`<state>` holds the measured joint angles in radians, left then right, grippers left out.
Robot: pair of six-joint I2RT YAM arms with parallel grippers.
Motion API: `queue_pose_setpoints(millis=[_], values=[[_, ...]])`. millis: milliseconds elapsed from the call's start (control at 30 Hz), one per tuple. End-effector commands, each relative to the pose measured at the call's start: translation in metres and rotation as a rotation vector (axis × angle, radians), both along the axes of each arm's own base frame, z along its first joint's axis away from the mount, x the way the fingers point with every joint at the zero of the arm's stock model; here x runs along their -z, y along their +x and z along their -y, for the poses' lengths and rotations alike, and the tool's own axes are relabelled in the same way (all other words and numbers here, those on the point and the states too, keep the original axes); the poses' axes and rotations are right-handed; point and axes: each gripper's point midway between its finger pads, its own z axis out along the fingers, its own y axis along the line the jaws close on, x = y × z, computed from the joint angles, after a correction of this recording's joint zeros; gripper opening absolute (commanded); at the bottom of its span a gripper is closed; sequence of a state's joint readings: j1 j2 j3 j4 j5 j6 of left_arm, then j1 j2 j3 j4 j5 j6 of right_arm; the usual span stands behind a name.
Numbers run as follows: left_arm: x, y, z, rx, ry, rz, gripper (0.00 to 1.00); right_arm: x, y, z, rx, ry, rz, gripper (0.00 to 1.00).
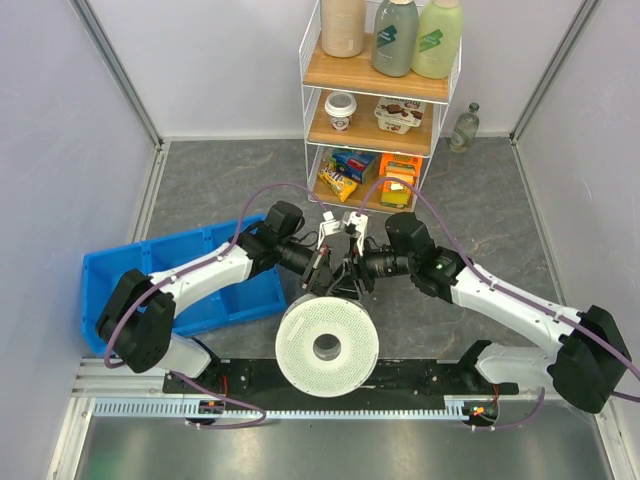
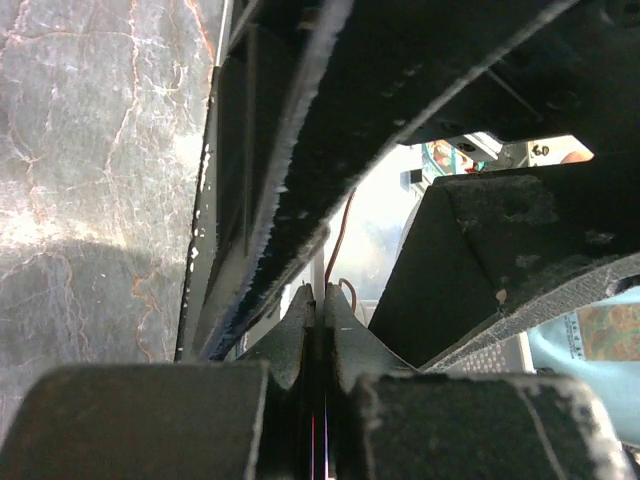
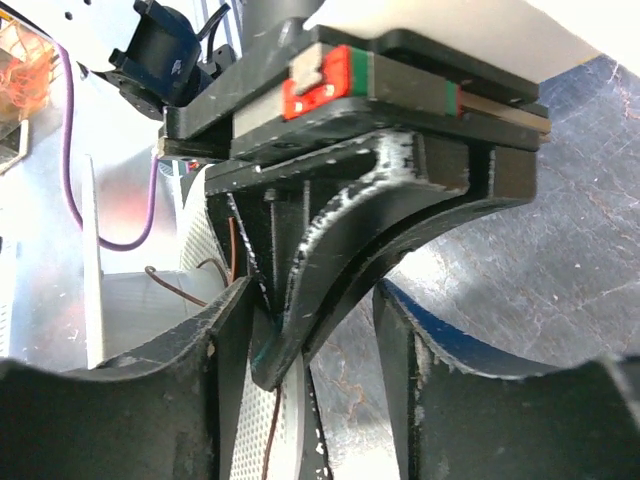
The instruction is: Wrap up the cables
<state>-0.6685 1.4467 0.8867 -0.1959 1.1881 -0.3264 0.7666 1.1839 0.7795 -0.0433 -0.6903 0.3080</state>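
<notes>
The cable is a very thin dark wire. In the left wrist view it (image 2: 340, 225) rises from the tips of my left gripper (image 2: 318, 295), whose jaws are pressed together on it. In the top view the left gripper (image 1: 322, 268) and right gripper (image 1: 352, 268) meet tip to tip just behind the white perforated spool (image 1: 327, 345). In the right wrist view my right gripper (image 3: 312, 300) is open, with a finger of the left gripper between its jaws. The wire (image 3: 180, 290) loops by the left finger and runs down over the spool (image 3: 240, 420).
A blue bin (image 1: 180, 275) lies at the left under the left arm. A wire shelf (image 1: 375, 100) with bottles and snack packs stands at the back, with a small bottle (image 1: 463, 128) beside it. A black rail (image 1: 420, 375) runs along the near edge.
</notes>
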Motion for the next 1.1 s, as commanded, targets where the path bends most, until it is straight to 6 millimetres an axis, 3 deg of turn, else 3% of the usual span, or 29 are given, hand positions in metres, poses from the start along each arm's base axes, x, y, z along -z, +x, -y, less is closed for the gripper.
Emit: queue_pose_setpoints(millis=[0, 300, 467, 600, 933, 1067], values=[[-0.026, 0.005, -0.003, 0.011, -0.085, -0.025, 0.02, 0.011, 0.004, 0.008, -0.017, -0.101, 0.037, 0.51], [-0.023, 0.012, -0.010, -0.008, -0.081, -0.019, 0.02, -0.001, 0.012, 0.031, -0.008, -0.091, 0.059, 0.38], [-0.026, 0.019, -0.013, -0.030, -0.089, -0.029, 0.02, 0.002, 0.027, 0.047, 0.022, -0.125, 0.082, 0.00], [-0.028, 0.019, -0.014, -0.026, -0.093, -0.025, 0.02, 0.005, 0.036, 0.057, 0.044, -0.134, 0.071, 0.00], [-0.027, 0.027, -0.016, -0.053, -0.085, -0.078, 0.02, -0.018, 0.035, 0.063, 0.009, -0.050, 0.091, 0.00], [-0.032, 0.045, -0.015, -0.111, -0.082, -0.168, 0.02, -0.026, 0.045, 0.069, 0.077, -0.048, 0.200, 0.45]])
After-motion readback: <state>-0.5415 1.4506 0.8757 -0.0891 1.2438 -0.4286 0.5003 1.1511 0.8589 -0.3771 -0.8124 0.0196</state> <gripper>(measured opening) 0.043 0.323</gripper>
